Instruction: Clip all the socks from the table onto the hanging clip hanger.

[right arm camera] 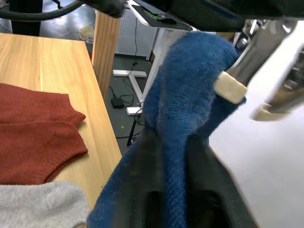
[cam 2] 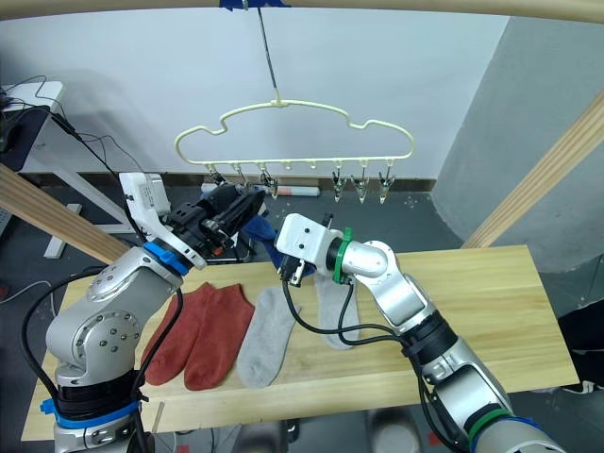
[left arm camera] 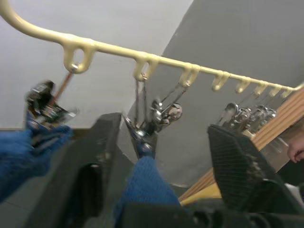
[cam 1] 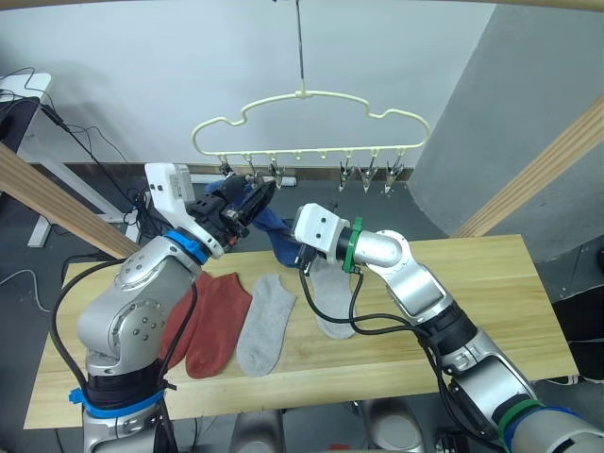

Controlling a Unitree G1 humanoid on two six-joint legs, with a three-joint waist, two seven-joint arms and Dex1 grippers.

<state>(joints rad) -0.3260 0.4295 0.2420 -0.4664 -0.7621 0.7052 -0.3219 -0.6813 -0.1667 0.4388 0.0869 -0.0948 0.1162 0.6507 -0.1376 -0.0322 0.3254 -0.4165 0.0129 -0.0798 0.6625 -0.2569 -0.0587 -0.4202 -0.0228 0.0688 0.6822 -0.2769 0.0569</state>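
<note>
Overhead, left tool (cam 1: 253, 201) spread at clip hanger (cam 1: 311, 95); wrist view shows right tool (right arm camera: 166, 199) clenching blue sock (right arm camera: 190, 90), bench (cam 1: 491, 283) at 9 o'clock.

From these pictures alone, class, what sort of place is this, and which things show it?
Probably a robot test room set up for laundry practice: a clip hanger hangs above a plank table with socks, and cables trail over the floor behind.

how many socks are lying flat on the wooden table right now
4: two rust-red fabric socks side by side towards the robot's left end of the pale plank table, then one light grey sock, then a second grey sock partly behind the right arm. Others may be hidden.
</note>
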